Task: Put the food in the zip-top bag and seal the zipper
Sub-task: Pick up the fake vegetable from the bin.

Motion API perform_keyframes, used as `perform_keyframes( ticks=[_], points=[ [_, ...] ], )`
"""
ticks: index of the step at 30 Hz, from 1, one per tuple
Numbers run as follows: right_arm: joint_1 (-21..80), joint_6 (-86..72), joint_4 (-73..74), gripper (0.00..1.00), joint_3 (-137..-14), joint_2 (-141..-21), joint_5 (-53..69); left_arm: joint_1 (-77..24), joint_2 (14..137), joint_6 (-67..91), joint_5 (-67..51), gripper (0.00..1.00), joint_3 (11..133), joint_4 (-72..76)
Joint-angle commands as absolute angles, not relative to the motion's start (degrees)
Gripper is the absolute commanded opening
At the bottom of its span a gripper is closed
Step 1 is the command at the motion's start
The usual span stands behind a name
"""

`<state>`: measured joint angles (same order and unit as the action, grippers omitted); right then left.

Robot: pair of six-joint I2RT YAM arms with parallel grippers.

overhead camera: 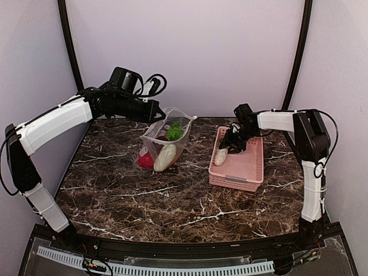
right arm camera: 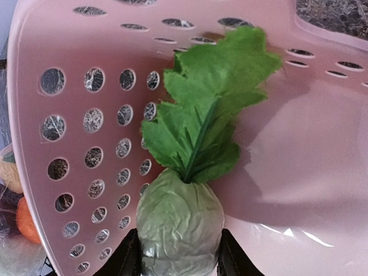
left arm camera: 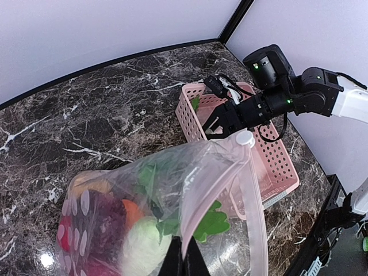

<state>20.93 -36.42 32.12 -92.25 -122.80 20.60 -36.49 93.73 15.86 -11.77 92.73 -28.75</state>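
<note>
The zip-top bag (overhead camera: 164, 141) hangs upright over the table, its mouth open, and my left gripper (overhead camera: 156, 113) (left arm camera: 184, 253) is shut on its rim. The zipper (left arm camera: 253, 195) curves along the mouth edge as a pale pinkish strip. Inside the bag lie food pieces: a dark red one (left arm camera: 100, 221), an orange one (left arm camera: 131, 211), a white one (left arm camera: 144, 244) and a green leaf (left arm camera: 210, 224). My right gripper (overhead camera: 231, 144) (right arm camera: 179, 261) is down in the pink basket (overhead camera: 241, 172), its fingers pressed on both sides of a pale vegetable with green leaves (right arm camera: 181, 221) (overhead camera: 220, 156).
The pink basket (right arm camera: 310, 172) (left arm camera: 276, 167) stands right of the bag on the dark marble table (overhead camera: 172, 201), its perforated wall close to the right gripper. Grey walls enclose the table at the back and sides.
</note>
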Motion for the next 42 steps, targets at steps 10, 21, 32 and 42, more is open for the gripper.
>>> perform_keyframes(
  ticks=[10, 21, 32, 42],
  points=[
    [18.15, -32.68, 31.87, 0.31, -91.76, -116.89, 19.0, -36.3, 92.63, 16.98, -12.45, 0.01, 91.42, -27.05],
    [17.17, -20.98, 27.31, 0.14, -94.46, -106.86, 30.89, -36.3, 93.28, 18.11, -13.54, 0.01, 91.59, -25.07],
    [21.71, -12.91, 20.43, 0.07, -102.28, -101.0, 35.76, -36.3, 95.72, 23.49, -15.3, 0.01, 92.29, -20.88],
    [28.25, -14.29, 16.42, 0.08, -105.52, -101.85, 37.32, -36.29, 96.4, 25.62, -15.23, 0.01, 94.26, -21.37]
  ],
)
